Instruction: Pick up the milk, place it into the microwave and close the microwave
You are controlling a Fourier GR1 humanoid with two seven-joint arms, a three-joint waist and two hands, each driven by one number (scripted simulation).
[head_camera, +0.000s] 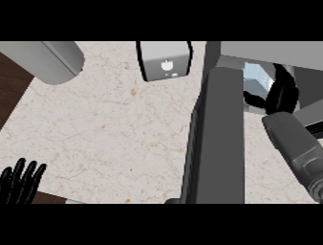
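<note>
Marble counter (108,129), milk (257,79) inside microwave (217,143), right robot hand (281,93) around it.

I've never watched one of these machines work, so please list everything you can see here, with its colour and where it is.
Counter: one, pale speckled stone, filling the middle.
Microwave: one, grey, at the right, its door swung open toward the viewer.
Milk: one, pale blue-white carton, inside the microwave.
Cylinder: one, grey, top left.
Box: one, grey-white, top centre.
Left hand: black, fingers straight, lower left.
Right hand: black, inside the microwave beside the milk.
</note>
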